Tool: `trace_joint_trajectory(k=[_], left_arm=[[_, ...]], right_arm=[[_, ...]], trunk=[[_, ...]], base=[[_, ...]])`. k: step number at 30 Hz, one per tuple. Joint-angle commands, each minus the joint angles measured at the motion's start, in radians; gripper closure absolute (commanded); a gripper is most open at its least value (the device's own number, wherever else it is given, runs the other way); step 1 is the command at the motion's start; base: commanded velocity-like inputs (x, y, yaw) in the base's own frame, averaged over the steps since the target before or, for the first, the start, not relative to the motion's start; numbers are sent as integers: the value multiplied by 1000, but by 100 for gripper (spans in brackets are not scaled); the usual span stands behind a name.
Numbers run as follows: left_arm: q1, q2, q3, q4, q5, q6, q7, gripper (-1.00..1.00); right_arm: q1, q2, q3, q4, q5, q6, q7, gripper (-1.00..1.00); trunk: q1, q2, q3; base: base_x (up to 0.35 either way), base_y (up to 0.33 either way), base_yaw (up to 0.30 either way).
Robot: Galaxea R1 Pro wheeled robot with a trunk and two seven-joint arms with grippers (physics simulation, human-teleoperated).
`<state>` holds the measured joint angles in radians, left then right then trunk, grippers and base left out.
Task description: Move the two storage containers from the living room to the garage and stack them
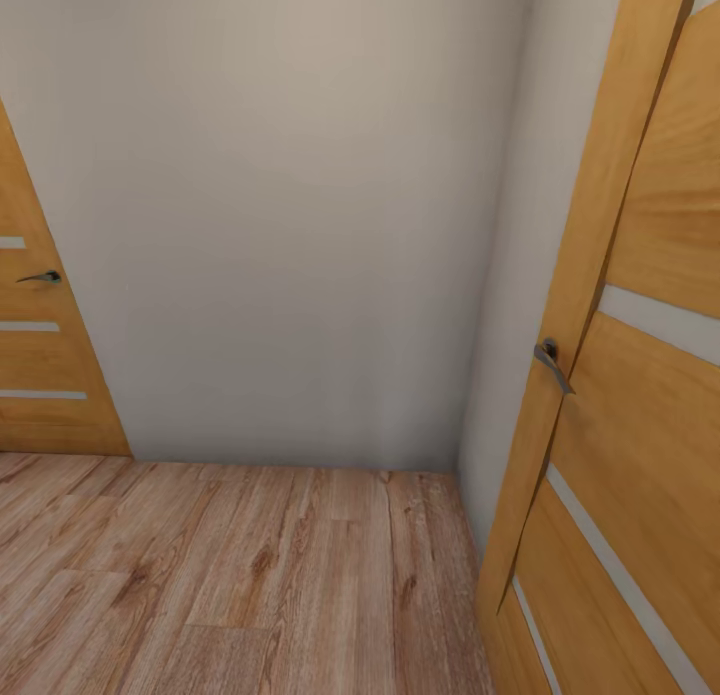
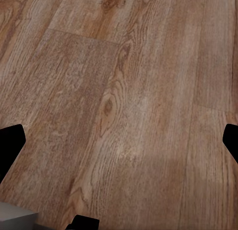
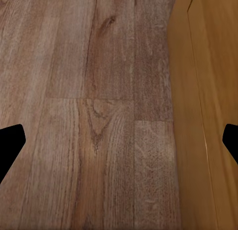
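Note:
The two storage containers are out of view, and so is the garage. In the left wrist view my left gripper (image 2: 119, 145) is open, its dark fingertips (image 2: 11, 143) spread to the picture's edges over bare light wood planks (image 2: 124, 81). My right gripper (image 3: 119, 145) is open too, with nothing between its fingertips (image 3: 10, 143), above the same kind of planks (image 3: 99, 91) and close beside a wooden door (image 3: 208, 91).
I face a pale wall corner (image 1: 300, 225). A closed wood-panelled door (image 1: 640, 375) with a metal handle (image 1: 552, 363) stands close on the right. Another such door (image 1: 40, 355) with a handle (image 1: 40, 277) is at far left. Plank floor (image 1: 250, 575) lies between.

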<state>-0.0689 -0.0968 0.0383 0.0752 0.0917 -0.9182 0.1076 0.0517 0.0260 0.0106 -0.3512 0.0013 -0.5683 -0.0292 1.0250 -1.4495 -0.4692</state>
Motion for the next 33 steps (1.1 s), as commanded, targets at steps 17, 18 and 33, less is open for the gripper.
trace_joint_trajectory(k=[17, 18, 33], left_arm=[[-2, 0, 3, 4, 0, -5, 0, -100], [-2, 0, 3, 4, 0, -5, 0, -100], [-2, 0, -1, 3, 0, 19, 0, -100]], right_arm=[[1, 0, 2, -2, 0, -1, -3, -100], [1, 0, 2, -2, 0, -1, -3, -100], [1, 0, 2, -2, 0, -1, -3, -100]], trunk=[[0, -1, -1], [0, -1, -1], [0, -1, -1]], base=[[0, 0, 34], [0, 0, 2], [100, 0, 0]])
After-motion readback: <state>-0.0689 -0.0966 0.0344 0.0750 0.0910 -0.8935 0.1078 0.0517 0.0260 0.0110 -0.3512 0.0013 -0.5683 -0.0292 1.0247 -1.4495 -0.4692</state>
